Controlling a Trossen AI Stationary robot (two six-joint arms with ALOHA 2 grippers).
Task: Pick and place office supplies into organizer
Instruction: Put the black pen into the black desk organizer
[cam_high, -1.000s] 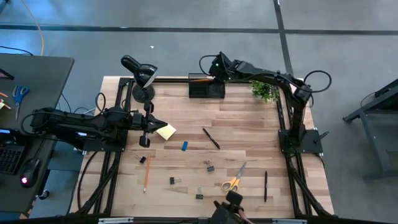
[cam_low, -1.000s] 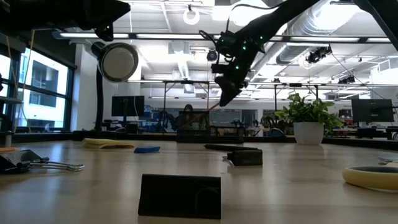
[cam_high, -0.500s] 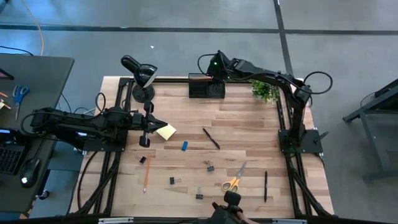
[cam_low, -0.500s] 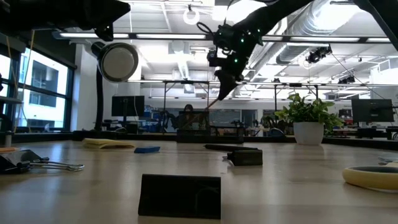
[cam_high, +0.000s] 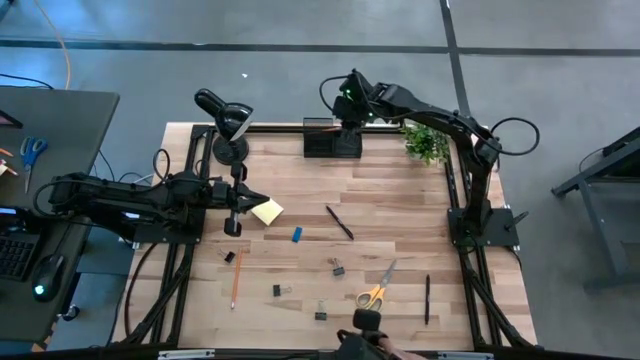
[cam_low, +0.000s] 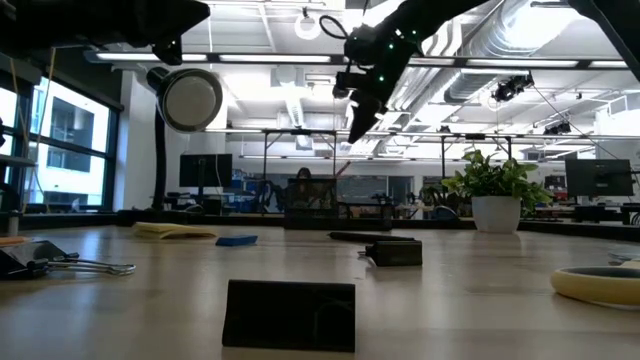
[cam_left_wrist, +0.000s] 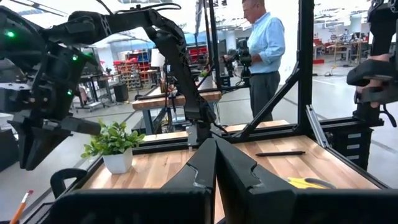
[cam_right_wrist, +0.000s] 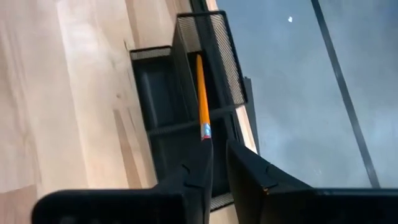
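Your right gripper (cam_right_wrist: 219, 163), jaws slightly parted and empty, hovers over the organizer (cam_high: 332, 140) at top centre; an orange pencil (cam_right_wrist: 201, 99) lies inside. Next, fetch another item from mid-table.

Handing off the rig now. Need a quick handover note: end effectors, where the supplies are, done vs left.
Right end effector: above the organizer at the table's far edge, fingers slightly apart, holding nothing.
Left end effector: shut, empty, waiting at the table's left side beside the sticky-note pad.
Done: one orange pencil stands in the organizer.
Left on the table: sticky-note pad, blue eraser, second orange pencil, two black pens, binder clips, yellow-handled scissors.
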